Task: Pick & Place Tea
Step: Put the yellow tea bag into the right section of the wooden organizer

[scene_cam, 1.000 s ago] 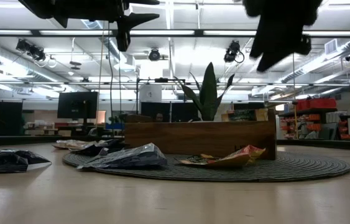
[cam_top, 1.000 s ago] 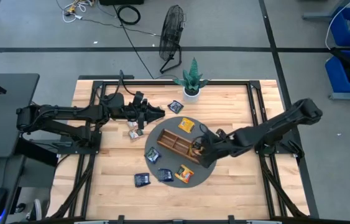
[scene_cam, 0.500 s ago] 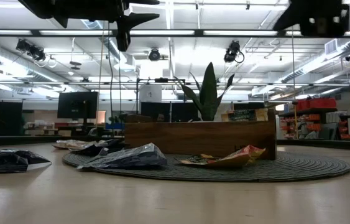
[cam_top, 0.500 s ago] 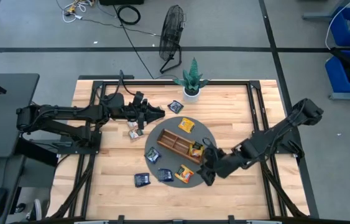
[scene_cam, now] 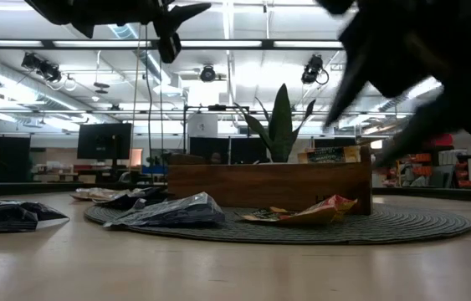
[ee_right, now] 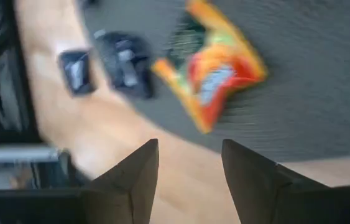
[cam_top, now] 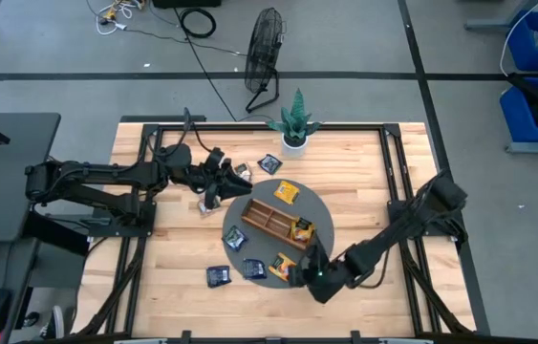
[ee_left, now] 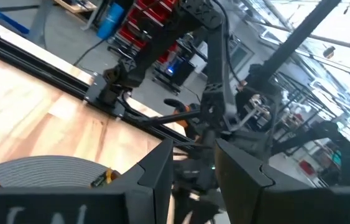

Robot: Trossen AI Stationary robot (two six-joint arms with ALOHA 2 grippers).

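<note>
Glossy sachets [cam_top: 284,268], wooden tray [cam_top: 270,220]

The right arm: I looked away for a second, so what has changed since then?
The right gripper, jaws open and empty, swung from the wooden tray toward the near edge of the round mat, beside a yellow-orange sachet. The left gripper shifted slightly. Sachets and tray stayed put.

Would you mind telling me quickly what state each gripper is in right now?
Left gripper: open, holding nothing, near the table's far left.
Right gripper: open, holding nothing, near the orange square tea sachet on the round grey mat.
</note>
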